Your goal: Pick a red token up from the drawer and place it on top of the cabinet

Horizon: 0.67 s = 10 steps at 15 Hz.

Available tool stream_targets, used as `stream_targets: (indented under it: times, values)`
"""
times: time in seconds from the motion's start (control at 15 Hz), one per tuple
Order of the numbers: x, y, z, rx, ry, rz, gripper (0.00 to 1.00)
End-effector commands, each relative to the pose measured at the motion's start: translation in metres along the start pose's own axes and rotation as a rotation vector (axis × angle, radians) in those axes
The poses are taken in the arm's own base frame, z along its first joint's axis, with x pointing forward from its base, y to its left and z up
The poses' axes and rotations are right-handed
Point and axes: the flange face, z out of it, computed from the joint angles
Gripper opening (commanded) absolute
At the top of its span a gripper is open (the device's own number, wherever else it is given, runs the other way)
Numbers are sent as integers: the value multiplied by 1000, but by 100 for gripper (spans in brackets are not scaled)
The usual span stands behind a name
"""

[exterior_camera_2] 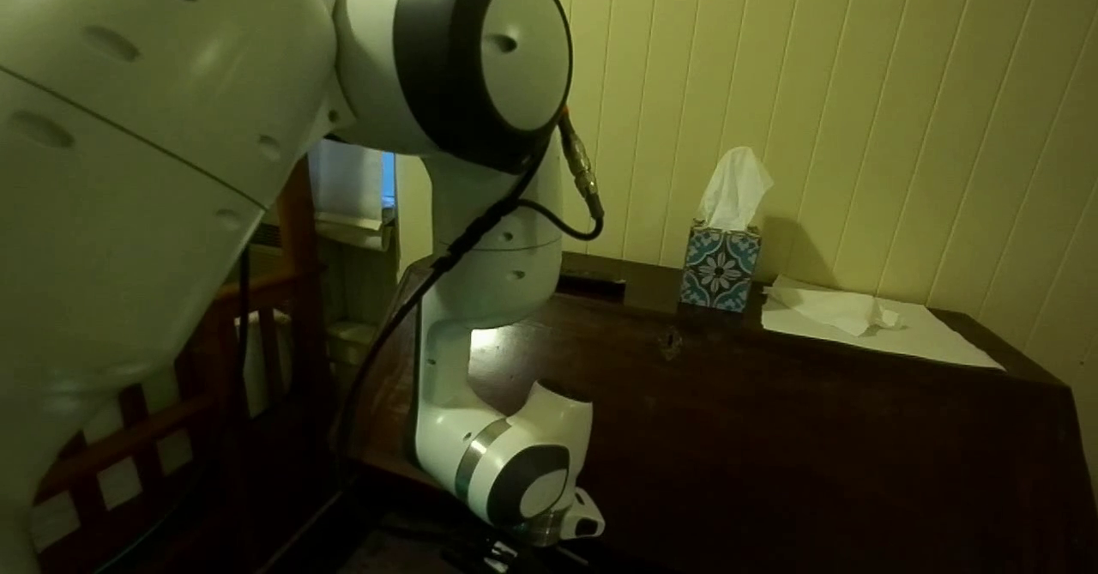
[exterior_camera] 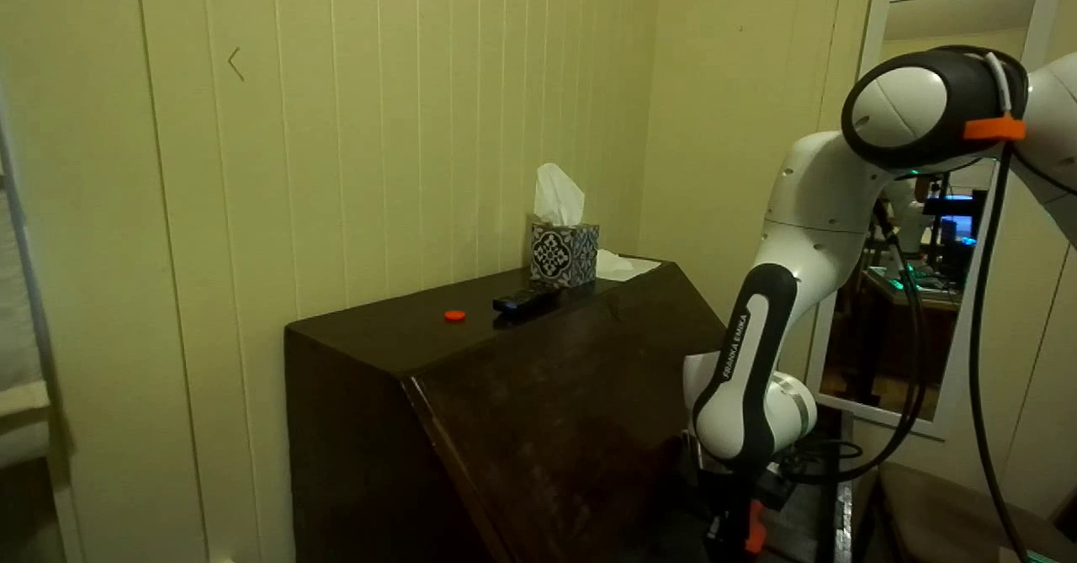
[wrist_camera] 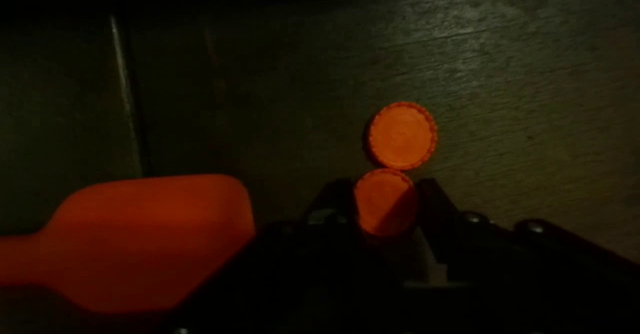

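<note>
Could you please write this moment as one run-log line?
Pincer: flanking a red token, grip unconfirmed | Second token: next to it in wrist view | Cabinet: a red disc on top | Placement: pending

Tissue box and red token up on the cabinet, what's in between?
In an exterior view, a dark thing, maybe a remote, lies between token and tissue box on the cabinet, nearer the box.
</note>
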Motion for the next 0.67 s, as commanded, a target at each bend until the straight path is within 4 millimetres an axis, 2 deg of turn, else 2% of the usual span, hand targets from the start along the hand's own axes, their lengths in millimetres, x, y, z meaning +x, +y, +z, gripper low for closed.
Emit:
stream_targets:
  times: [0.0,0.27,0.6]
  values:
    - [-13,-21,-26,11,35,-29,10]
    - [-43,-45,-72,6,109,-45,10]
    - [-72,-64,-136,31,204,-95,10]
